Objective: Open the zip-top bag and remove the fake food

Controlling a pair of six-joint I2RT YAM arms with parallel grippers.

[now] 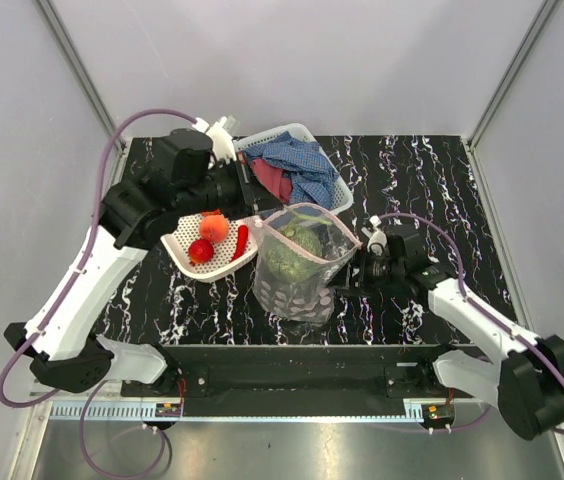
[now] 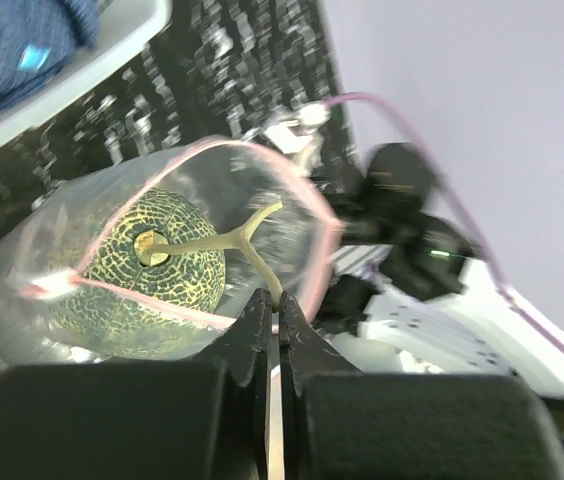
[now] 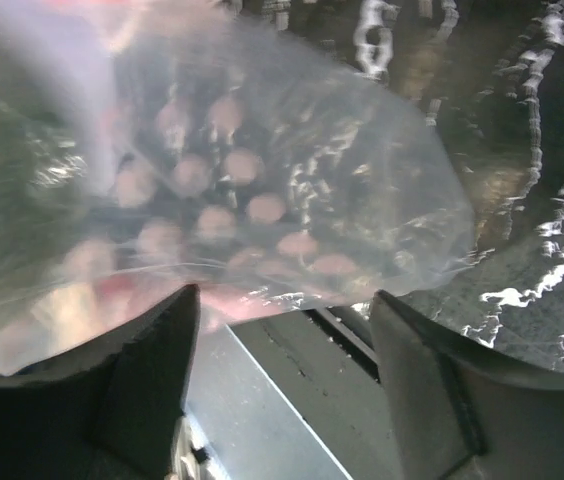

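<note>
Jaws closed, the left gripper (image 2: 271, 303) pinches the stem of the netted melon (image 2: 142, 272) inside the zip-top bag, as the right gripper (image 3: 284, 300), jaws open, faces its dotted base.

The zip-top bag (image 1: 302, 265) is thin, clear plastic, crinkled and glossy, printed with pale pink dots and edged with a pink strip. The melon (image 2: 152, 265) inside it has a rough, netted green skin that looks dull. The other fake food (image 1: 201, 250) is smooth, shiny red and orange plastic, lying in a white perforated plastic basket (image 1: 177, 245). The cloths (image 1: 307, 160) are soft, matt fabric. The tabletop (image 1: 432, 180) is glossy black with white marble veining. The left claw (image 2: 274, 305) and right claw (image 3: 284, 298) are matt black.
</note>
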